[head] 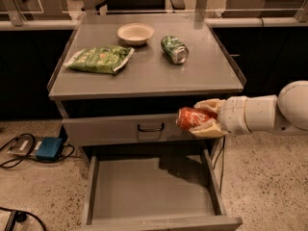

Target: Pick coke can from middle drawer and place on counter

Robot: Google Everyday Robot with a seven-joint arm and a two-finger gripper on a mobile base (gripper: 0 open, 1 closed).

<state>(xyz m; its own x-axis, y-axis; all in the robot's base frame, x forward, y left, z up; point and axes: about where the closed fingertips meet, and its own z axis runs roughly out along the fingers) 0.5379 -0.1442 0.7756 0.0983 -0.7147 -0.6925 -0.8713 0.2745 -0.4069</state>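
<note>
Camera view: coke can held above drawer, counter up at 11 o'clock

Nearest, the middle drawer [144, 191] stands open and holds nothing. Above its right wall the gripper [203, 117] clasps the coke can [191, 118], whose long axis runs 9-to-3 o'clock. The counter [144, 78] lies at 11 o'clock from the can. Farther back sit a chip bag [100, 59], a green can [174, 49] and an empty bowl [135, 33].

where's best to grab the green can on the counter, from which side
Probably grip the green can across its curved body at mid-length, from above: it lies on its side on the counter, silver end front-right. The gripper, before the closed drawer front, is shut on the coke can.
</note>
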